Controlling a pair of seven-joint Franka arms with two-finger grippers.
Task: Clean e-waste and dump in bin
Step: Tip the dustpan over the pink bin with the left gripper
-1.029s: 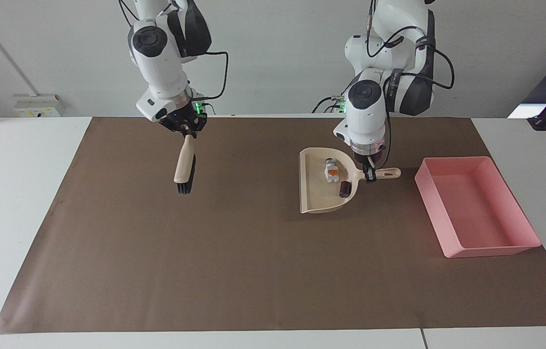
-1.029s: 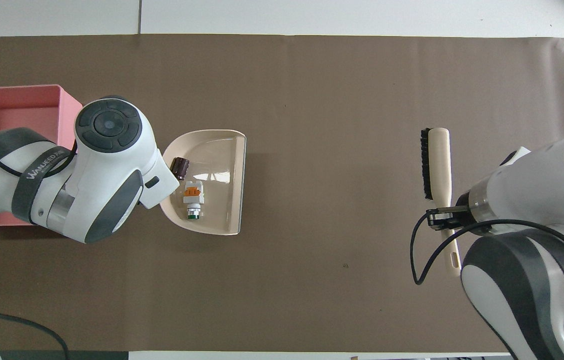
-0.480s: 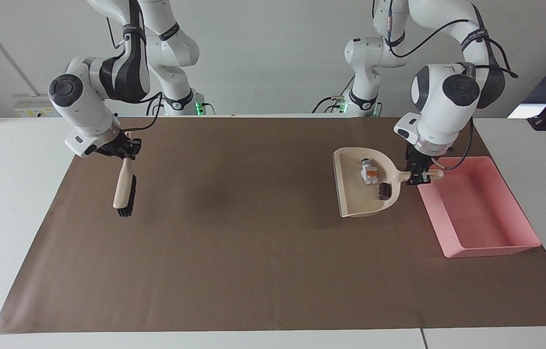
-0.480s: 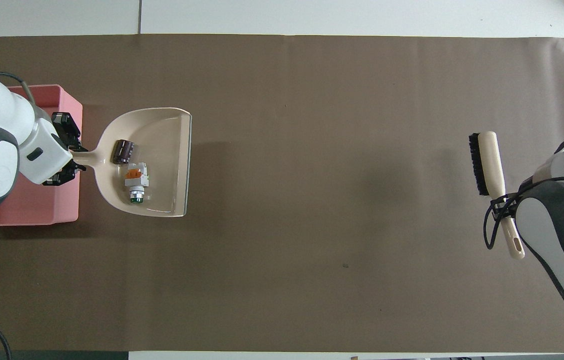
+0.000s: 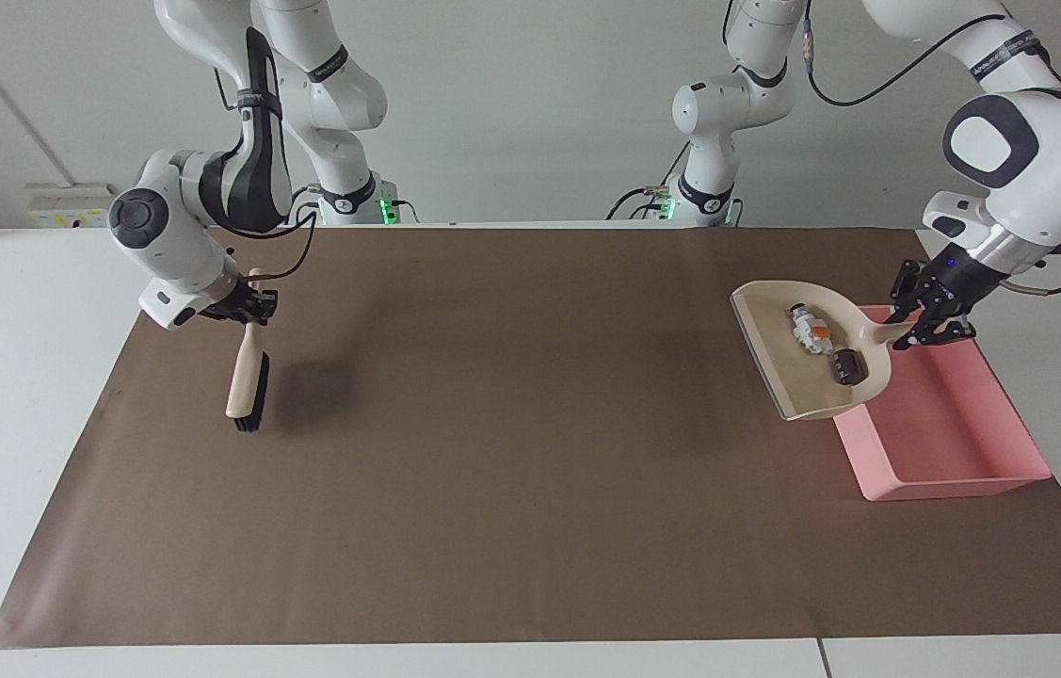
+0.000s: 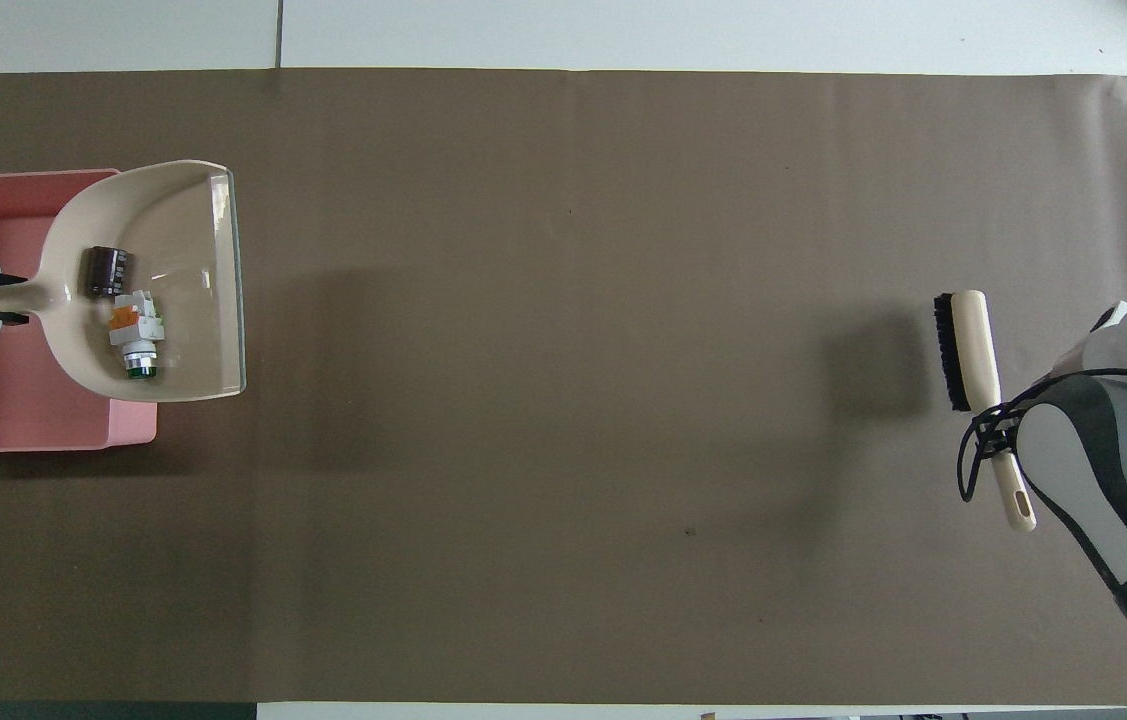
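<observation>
Left claw [image 5: 927, 318] is clamped on the handle of the beige plastic dustpan [image 5: 794, 372], held raised over the shallow pink plastic bin [image 5: 954, 443]. Inside the pan: the whitish-grey e-waste bit with an orange mark [image 5: 811, 329] and the black blocky bit [image 5: 848, 365]. Both look light, rigid, apt to slide when tipped. The bin's visible floor is bare. Right claw [image 5: 248, 306] grips the black-bristled beige hand brush [image 5: 248, 386] over the worktop [image 5: 492, 471], waiting.

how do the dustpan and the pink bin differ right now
The dustpan is beige with a handle, and the left gripper holds it up; the pink bin is larger, rectangular and lies on the mat. The dustpan carries both e-waste bits; the bin shows none. Both are shallow and open-topped.
</observation>
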